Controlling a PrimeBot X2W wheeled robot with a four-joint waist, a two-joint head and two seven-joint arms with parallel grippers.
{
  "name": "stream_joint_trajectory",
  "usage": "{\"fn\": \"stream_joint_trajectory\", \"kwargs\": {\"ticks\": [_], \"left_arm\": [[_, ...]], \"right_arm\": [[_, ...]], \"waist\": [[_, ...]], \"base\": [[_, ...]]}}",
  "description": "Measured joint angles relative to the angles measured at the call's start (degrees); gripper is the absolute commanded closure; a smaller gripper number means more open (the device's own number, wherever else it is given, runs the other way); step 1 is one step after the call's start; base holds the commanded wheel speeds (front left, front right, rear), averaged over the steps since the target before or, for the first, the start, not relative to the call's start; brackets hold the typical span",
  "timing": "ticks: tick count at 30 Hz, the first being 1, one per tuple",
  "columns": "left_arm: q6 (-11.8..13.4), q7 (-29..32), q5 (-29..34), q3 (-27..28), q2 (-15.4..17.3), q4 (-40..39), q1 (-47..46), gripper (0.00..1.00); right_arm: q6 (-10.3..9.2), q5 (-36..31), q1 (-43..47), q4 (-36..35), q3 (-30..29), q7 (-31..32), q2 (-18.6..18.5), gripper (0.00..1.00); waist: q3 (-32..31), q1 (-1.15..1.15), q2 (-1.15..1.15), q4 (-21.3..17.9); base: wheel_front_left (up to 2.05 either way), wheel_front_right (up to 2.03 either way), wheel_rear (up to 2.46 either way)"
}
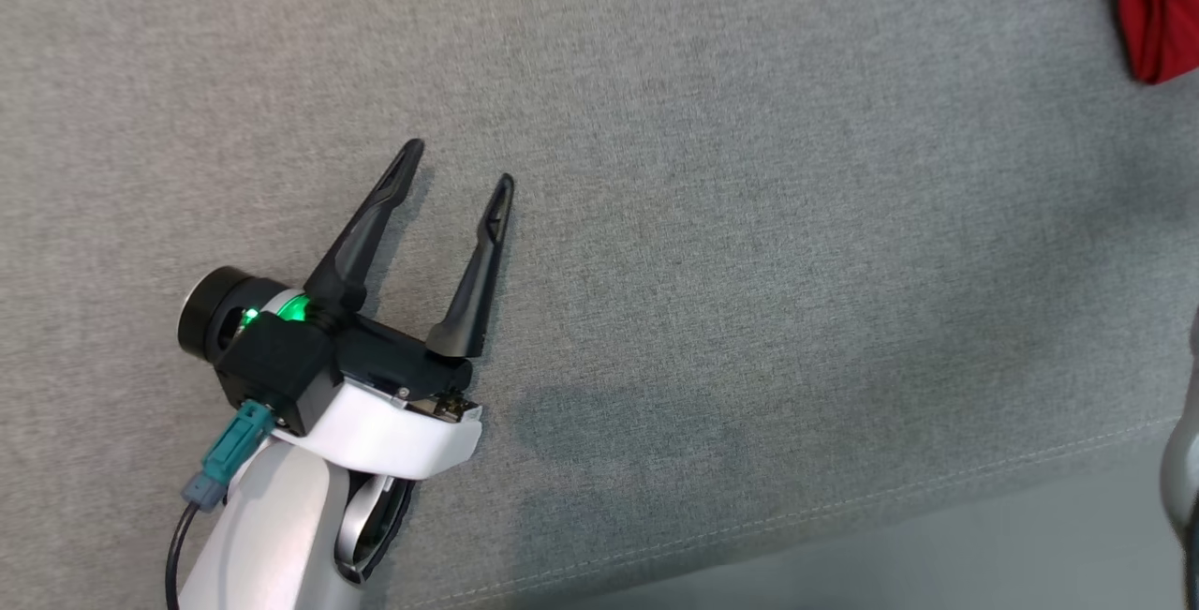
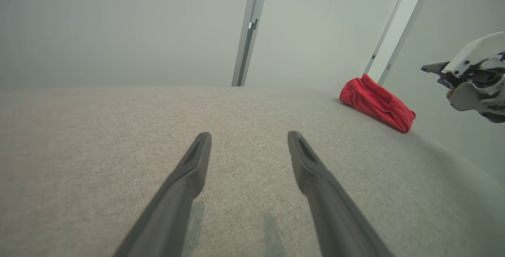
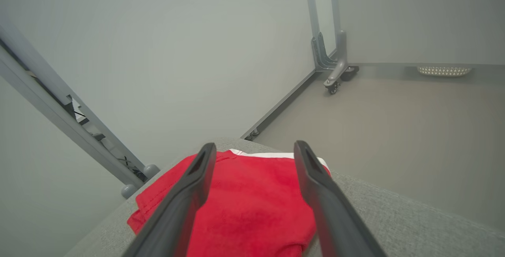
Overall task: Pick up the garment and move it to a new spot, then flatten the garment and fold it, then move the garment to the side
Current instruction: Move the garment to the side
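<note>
A red garment (image 1: 1157,10) lies on grey upholstery (image 1: 749,216).

Soft, even light — faint shadows.

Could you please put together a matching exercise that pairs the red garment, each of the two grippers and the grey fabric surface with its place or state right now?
Things:
1. red garment
2. left gripper
3. right gripper
4. grey fabric surface

Places or states:
A. open, aimed at the red cloth
B. open, over bare grey fabric
C. lying folded at the surface's edge
D. has a stitched seam along its near edge

Pairs: 1-C, 2-B, 3-A, 4-D
</note>
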Motion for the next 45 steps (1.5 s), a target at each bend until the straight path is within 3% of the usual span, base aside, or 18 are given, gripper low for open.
{"fn": "stream_joint_trajectory", "kwargs": {"ticks": [7, 11, 17, 23, 30, 39, 45], "left_arm": [[2.94, 0.01, -1.21, 3.65, -2.91, 2.46, 2.61, 0.0], [5.17, 0.02, -2.75, 6.47, -4.52, 4.52, 5.97, 0.0], [5.83, 0.19, -3.78, 8.64, -4.93, 6.59, 9.73, 0.0], [6.35, 0.21, -3.74, 10.17, -5.11, 6.69, 12.63, 0.0], [6.41, 0.25, -3.76, 10.53, -5.12, 6.24, 17.07, 0.0], [6.38, 0.25, -1.6, 10.05, -5.08, 7.3, 20.01, 0.0], [6.42, 0.25, 0.22, 8.45, -5.08, 7.75, 21.85, 0.0]], "right_arm": [[0.0, 7.91, 8.98, -1.35, 15.21, 0.0, 0.71, 0.0], [0.0, 16.5, 16.86, -2.87, 29.18, 0.0, 0.7, 0.0], [0.0, 23.75, 27.54, -11.84, 45.46, 0.01, 0.54, 0.0], [0.0, 31.1, 37.16, -20.16, 56.21, 0.01, -0.58, 0.0], [0.0, 33.04, 47.86, -28.56, 62.18, 0.01, -2.27, 0.0], [0.0, 35.4, 61.49, -40.09, 64.22, 0.01, -0.99, 0.0], [0.0, 34.49, 69.34, -43.43, 63.25, 0.01, -0.43, 0.0]], "waist": [[-6.86, 0.0, 0.0, 1.64], [-12.47, 0.0, 0.0, 3.54], [-18.91, 0.0, 0.0, 6.39], [-24.8, 0.0, 0.0, 9.19], [-31.07, 0.0, 0.0, 11.74], [-35.82, 0.0, 0.0, 13.98], [-37.15, 0.0, 0.0, 13.66]], "base": [[0.0, 0.0, 0.0], [0.0, 0.0, 0.0], [0.0, 0.0, 0.0], [0.0, 0.0, 0.0], [0.0, 0.0, 0.0], [0.0, 0.0, 0.0], [0.0, 0.0, 0.0]]}}
